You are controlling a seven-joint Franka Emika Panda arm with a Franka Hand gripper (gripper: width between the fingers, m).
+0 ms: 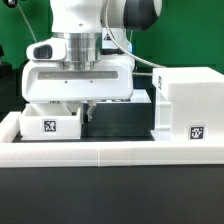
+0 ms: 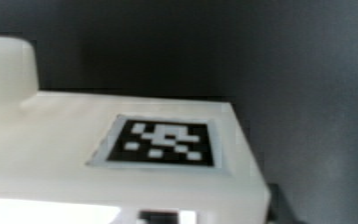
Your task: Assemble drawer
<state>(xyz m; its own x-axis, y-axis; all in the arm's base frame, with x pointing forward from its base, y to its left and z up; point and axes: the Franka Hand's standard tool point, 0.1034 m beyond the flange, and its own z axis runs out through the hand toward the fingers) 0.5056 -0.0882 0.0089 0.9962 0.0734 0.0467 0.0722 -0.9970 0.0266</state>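
The drawer is seen on the table at the exterior view's left, apart from the housing, with the end effector just above its right end, grip state indiscernible.

Bright even exterior light; white drawer nearly washed out; wrist view blurred.
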